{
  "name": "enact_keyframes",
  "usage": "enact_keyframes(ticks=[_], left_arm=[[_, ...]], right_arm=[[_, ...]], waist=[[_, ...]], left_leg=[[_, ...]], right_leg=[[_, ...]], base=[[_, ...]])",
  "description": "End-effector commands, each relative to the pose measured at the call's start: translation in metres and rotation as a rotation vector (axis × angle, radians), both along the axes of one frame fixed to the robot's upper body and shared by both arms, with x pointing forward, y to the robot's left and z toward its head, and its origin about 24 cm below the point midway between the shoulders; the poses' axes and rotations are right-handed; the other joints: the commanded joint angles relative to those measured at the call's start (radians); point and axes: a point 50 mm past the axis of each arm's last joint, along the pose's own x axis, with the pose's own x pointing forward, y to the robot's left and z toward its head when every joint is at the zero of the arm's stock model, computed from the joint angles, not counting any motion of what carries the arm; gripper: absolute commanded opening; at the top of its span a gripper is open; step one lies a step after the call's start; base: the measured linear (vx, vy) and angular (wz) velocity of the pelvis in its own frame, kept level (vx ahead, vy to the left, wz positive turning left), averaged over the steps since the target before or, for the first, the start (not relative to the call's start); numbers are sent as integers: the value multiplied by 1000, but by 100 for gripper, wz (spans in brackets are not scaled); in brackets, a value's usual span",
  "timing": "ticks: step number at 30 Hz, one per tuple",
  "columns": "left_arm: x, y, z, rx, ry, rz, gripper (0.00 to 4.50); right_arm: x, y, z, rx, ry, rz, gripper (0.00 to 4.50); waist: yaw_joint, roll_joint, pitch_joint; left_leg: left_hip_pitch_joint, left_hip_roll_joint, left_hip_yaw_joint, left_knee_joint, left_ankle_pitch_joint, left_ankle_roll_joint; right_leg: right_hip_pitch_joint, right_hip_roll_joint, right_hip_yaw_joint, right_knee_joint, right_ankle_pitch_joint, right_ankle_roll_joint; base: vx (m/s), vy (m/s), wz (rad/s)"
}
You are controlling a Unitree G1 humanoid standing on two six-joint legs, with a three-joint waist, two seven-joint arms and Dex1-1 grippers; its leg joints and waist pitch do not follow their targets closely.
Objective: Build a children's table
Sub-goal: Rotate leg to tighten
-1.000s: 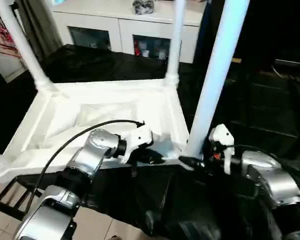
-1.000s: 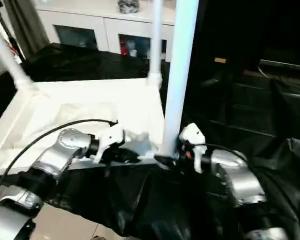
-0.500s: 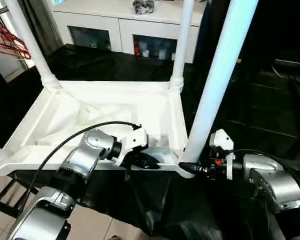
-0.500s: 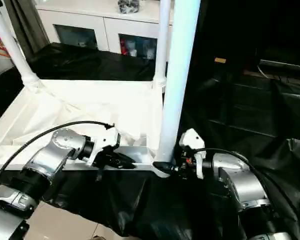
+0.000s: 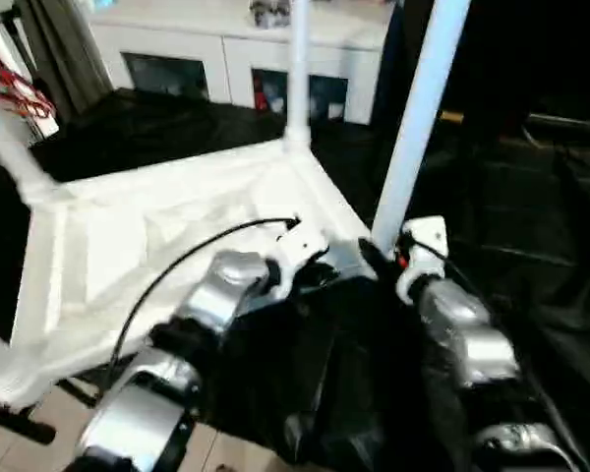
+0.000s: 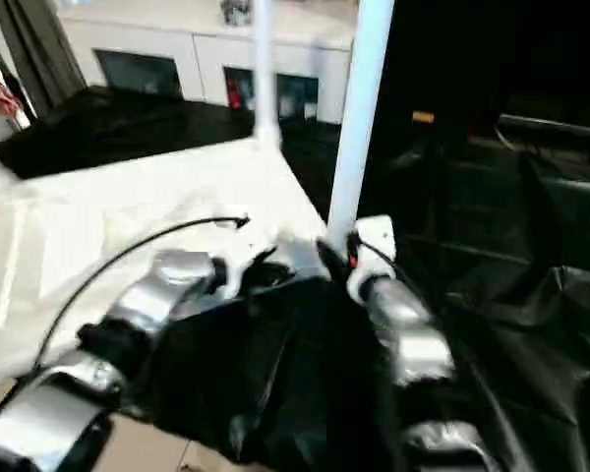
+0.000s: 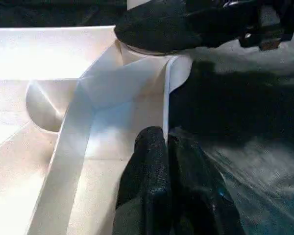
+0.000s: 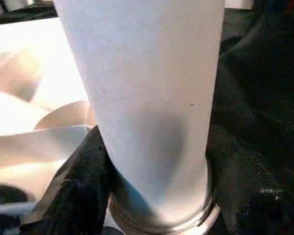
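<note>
The children's table [image 5: 157,236] lies upside down with its white legs pointing up. My left gripper [image 7: 165,142] is shut on the thin rim wall [image 7: 165,98] beside the near right corner, and it also appears from above [image 5: 324,275]. The near right leg [image 5: 418,108] stands in its corner socket. My right gripper [image 5: 369,254] is shut around this leg's base, one black finger [image 8: 83,176] pressed against the tube [image 8: 147,98]. Its other finger is on the other side of the leg. A far leg [image 5: 297,69] rises at the back corner.
A white cabinet with glass doors [image 5: 226,49] stands behind the table. Black cloth [image 5: 531,246] covers the surface to the right and in front. Red hangers [image 5: 15,93] hang at the far left, and tiled floor [image 5: 20,442] is at the lower left.
The table has swung round: its near right corner has gone away from me and its far legs leftward. Both grippers stayed on it, and both arms reach further forward.
</note>
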Motion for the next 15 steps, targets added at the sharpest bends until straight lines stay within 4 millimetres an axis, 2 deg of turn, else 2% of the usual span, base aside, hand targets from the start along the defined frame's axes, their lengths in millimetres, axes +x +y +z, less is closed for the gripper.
enact_keyframes(ticks=[1,2,3,4,6,9,10,12,15], left_arm=[[2,-16,18,-68,-82,-3,0],[1,-16,18,-70,-79,-12,0],[-1,-17,17,-75,-73,-34,0],[-3,-16,16,-79,-73,-52,0],[-4,-15,16,-79,-73,-71,0],[-9,-9,17,-81,-72,-151,0],[-9,-8,17,-81,-70,-157,0],[-10,-6,17,-84,-70,-180,0],[-17,5,18,-83,-52,-274,0]], right_arm=[[-11,34,-12,54,43,151,285],[-12,34,-11,61,41,157,285],[-13,35,-10,78,34,171,306],[-13,35,-9,80,31,191,323],[-14,35,-8,73,26,217,325],[-18,24,-5,3,6,323,366],[-18,23,-5,7,8,335,366],[-19,19,-3,4,2,366,366],[-25,-1,1,-31,2,489,366]], waist=[[3,-17,-72],[4,-16,-71],[4,-16,-70],[6,-9,-70],[5,-11,-69],[0,-8,-65],[-2,-9,-65],[-3,-5,-64],[-3,-6,-65]], left_leg=[[10,54,-24,-60,-74,102],[11,54,-25,-60,-72,109],[10,54,-23,-59,-73,118],[11,55,-24,-59,-83,119],[11,54,-24,-60,-98,117],[13,56,-26,-65,-154,92],[13,56,-25,-65,-168,88],[13,56,-26,-66,-178,83],[13,58,-26,-64,-171,88]], right_leg=[[52,-67,44,-45,-93,-250],[53,-67,44,-44,-82,-255],[53,-67,43,-44,-77,-259],[54,-69,43,-45,-88,-261],[54,-68,43,-49,-107,-258],[54,-67,42,-56,-172,-247],[54,-67,43,-58,-180,-246],[54,-68,43,-59,-190,-246],[58,-67,44,-56,-166,-254]], base=[[0,0,0],[0,0,0],[0,0,0],[0,0,0],[0,0,0],[0,0,0],[0,0,0],[0,0,0],[0,0,0]])
